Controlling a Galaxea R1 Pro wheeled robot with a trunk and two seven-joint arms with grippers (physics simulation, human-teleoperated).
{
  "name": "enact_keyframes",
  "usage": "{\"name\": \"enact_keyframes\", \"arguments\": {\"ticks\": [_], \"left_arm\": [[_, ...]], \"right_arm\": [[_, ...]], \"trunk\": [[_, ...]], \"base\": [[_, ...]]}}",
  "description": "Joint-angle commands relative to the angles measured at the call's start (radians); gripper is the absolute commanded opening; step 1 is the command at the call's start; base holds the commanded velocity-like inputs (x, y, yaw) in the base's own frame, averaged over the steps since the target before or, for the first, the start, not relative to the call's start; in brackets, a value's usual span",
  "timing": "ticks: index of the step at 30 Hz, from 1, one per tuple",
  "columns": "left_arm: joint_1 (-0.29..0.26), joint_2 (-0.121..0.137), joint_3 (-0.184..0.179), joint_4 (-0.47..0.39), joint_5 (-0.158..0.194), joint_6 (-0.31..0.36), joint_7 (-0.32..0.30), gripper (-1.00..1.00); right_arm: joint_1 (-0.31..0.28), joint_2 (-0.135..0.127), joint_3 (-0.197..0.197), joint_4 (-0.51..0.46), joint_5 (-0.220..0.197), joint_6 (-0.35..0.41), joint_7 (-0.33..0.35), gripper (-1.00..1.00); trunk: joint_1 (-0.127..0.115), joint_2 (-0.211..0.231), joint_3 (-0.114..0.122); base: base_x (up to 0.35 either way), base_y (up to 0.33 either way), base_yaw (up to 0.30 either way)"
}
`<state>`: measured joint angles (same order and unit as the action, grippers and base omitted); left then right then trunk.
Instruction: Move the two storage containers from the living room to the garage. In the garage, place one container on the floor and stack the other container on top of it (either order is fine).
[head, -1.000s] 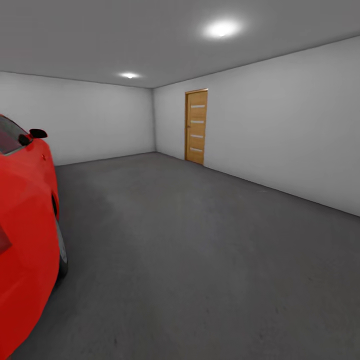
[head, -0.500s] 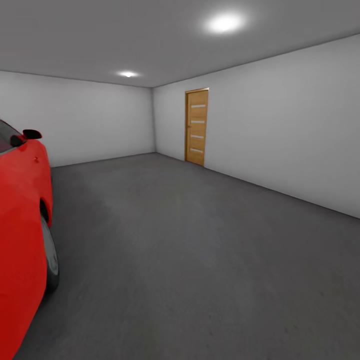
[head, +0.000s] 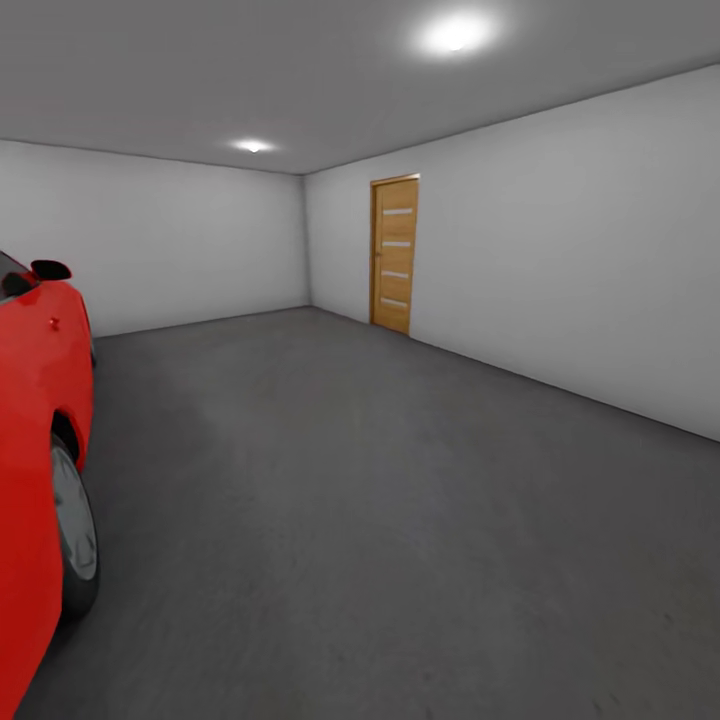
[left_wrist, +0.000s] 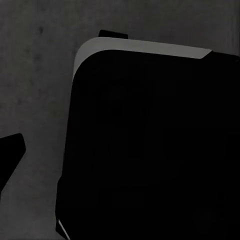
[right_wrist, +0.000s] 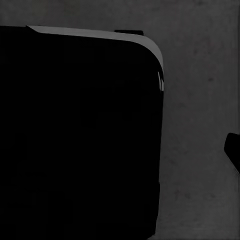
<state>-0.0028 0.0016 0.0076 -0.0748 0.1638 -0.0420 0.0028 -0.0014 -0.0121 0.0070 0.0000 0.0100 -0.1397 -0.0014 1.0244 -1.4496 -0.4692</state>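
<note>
Garage interior: plain white-grey walls (head: 560, 250) enclose a dark grey mottled concrete floor (head: 380, 500), which takes up most of the head view. Two round ceiling lights (head: 452, 33) are lit, one near the camera and one farther back. A wooden side door (head: 394, 254) with four pale horizontal inserts stands closed in the right-hand wall, close to the far corner. A red car (head: 35, 470) is parked along the left edge of the head view; one rear wheel (head: 72, 530) and a dark wing mirror (head: 50, 270) are visible.

Left wrist view: a large black body with a rounded corner and a pale grey top edge (left_wrist: 150, 145) sits above the concrete floor. A small dark wedge (left_wrist: 10, 152) enters at the frame edge; its identity cannot be determined.

Right wrist view: a matching black body (right_wrist: 80, 135) with the same pale edge, again over the floor.

Hand state: cannot be determined for either hand, as no fingers are recognisable. The two storage containers cannot be located from these views.
</note>
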Motion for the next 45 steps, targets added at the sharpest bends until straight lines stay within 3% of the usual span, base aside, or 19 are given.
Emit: {"name": "enact_keyframes", "arguments": {"ticks": [1, 45], "left_arm": [[0.0, 0.0, 0.0, 0.0, 0.006, -0.002, 0.0, 1.0], [0.0, 0.0, 0.002, 0.003, 0.007, -0.006, 0.0, 1.0]], "right_arm": [[0.0, 0.0, 0.001, 0.0, 0.001, -0.002, 0.0, 1.0], [0.0, -0.002, 0.002, 0.0, 0.003, -0.001, 0.0, 1.0]], "trunk": [[0.001, 0.0, -0.001], [0.001, 0.0, -0.001]], "base": [[0.323, 0.0, 0.0], [0.323, 0.0, 0.0]]}}
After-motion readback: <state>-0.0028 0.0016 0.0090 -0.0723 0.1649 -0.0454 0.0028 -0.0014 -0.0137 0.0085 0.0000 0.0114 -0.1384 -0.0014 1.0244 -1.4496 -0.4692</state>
